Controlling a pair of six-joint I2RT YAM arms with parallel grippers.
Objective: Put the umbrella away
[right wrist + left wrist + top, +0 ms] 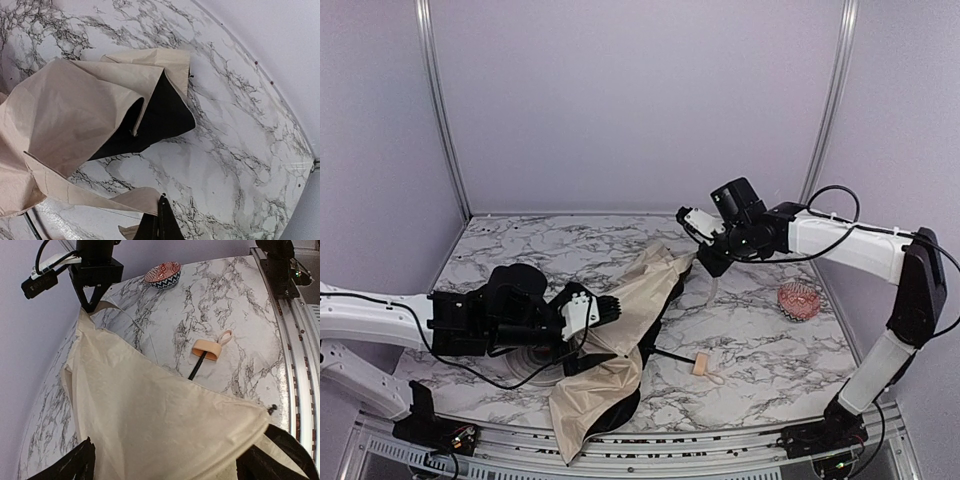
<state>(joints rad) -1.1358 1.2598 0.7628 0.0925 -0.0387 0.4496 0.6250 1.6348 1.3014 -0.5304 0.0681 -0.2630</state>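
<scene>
Fabric all over the marble here: the umbrella (620, 335) lies collapsed but unrolled in the middle of the table (770, 350). Its cream canopy is crumpled from the far centre down towards the near edge, with black lining showing in the folds. The thin black shaft (675, 355) pokes out to the right and ends in the tan handle (700, 364) with its wrist loop, lying flat on the table with no gripper on it.

The right gripper (706, 264) is at the far tip of the canopy. Its own camera shows the fingers (160, 222) pressed together with a corner of cream cloth caught between them, seemingly raised a little off the surface. The left gripper (608, 308) sits over the middle of the canopy. From its wrist view the fingers (75, 465) are spread wide with cloth filling the gap, gripping nothing. A patterned bowl (798, 298) stands well off to the right, out of play.

My read is that this is the gathering step, getting the loose panels flattened and folded so they can wrap round the shaft. The next move calls for the left to close on a fold while the right draws its corner taut and across, without dragging the handle along.
</scene>
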